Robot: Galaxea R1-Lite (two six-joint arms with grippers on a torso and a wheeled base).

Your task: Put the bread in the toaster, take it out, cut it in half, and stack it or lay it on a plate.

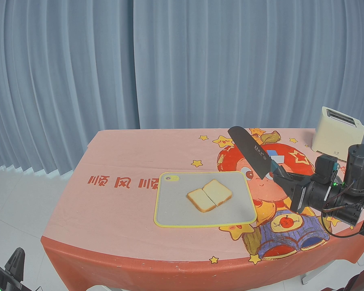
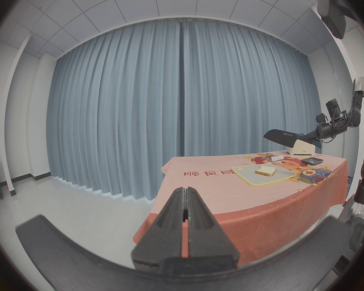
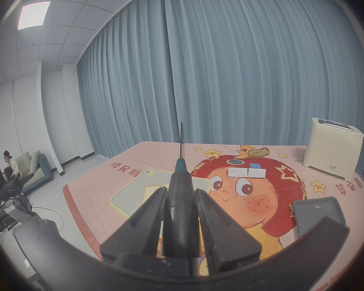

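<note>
Two pieces of bread [image 1: 209,195] lie side by side and touching, near the middle of the yellow-rimmed cutting board [image 1: 178,211], a cut line between them. Board flat on the table [image 1: 117,219], toward the near side.

My right gripper [image 1: 281,173]: clamped on the handle of the knife [image 1: 250,150]. In the right wrist view, one finger presses each side of the handle, no slack showing. Dark blade held in the air, tilted upward and away from me. It sits beyond the board's far right corner and touches neither board nor bread.

My left gripper [image 2: 185,217]: low, off the table's near left corner and well apart from it. Fingers pressed together, nothing between them.

Toaster [image 1: 337,132]: upright at the table's far right corner, slots facing up. Whether anything sits inside I cannot tell.

Dark square plate [image 3: 317,215]: on the cloth at the right side, nearer me than the toaster, well apart from the board.
</note>
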